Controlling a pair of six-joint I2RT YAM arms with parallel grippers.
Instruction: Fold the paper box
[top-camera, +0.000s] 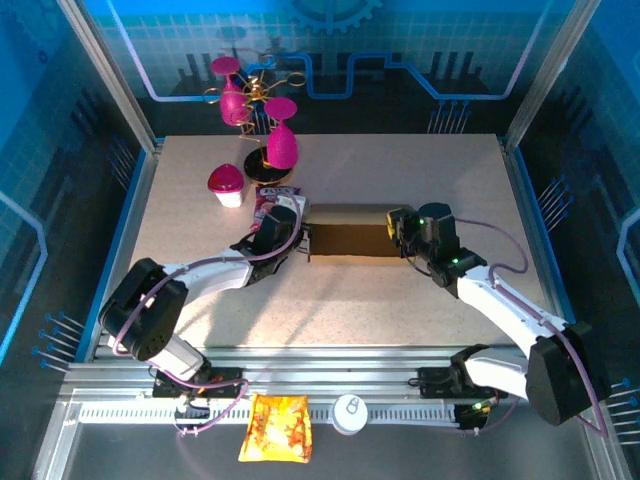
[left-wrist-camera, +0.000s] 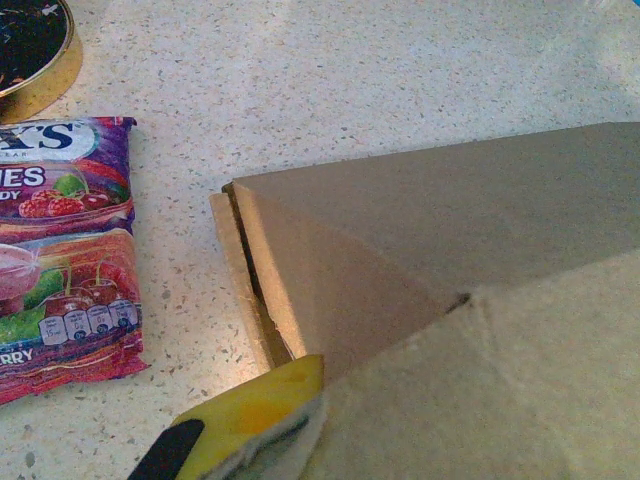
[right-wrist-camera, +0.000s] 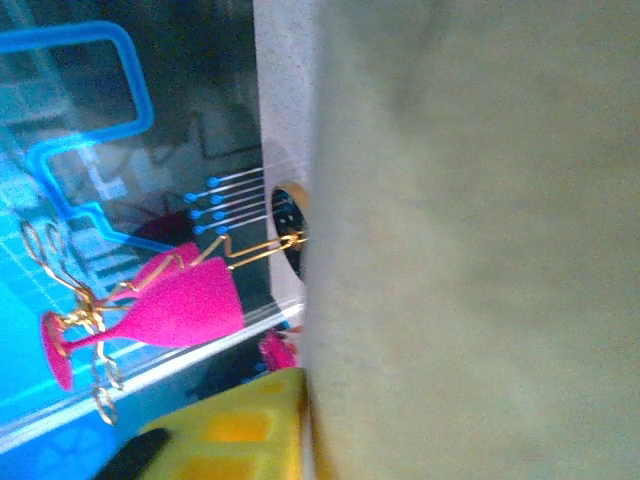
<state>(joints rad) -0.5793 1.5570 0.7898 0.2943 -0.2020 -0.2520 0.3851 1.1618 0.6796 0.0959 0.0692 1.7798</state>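
Paper box (top-camera: 348, 232) between left tool (top-camera: 297, 238) and right tool (top-camera: 401, 232), one end at each. Cardboard hides most of each tool's fingers (left-wrist-camera: 250, 405); opening and grip impossible to tell for either.

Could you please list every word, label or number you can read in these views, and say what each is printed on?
"XS": top of the pink snack packet, cut off by the frame.
"IES": same packet, below, cut off.
"RRY": its lower edge, cut off.
Small panels of figures on that packet: too small to read.
Orange packet: blurred.
Paper box: no print.
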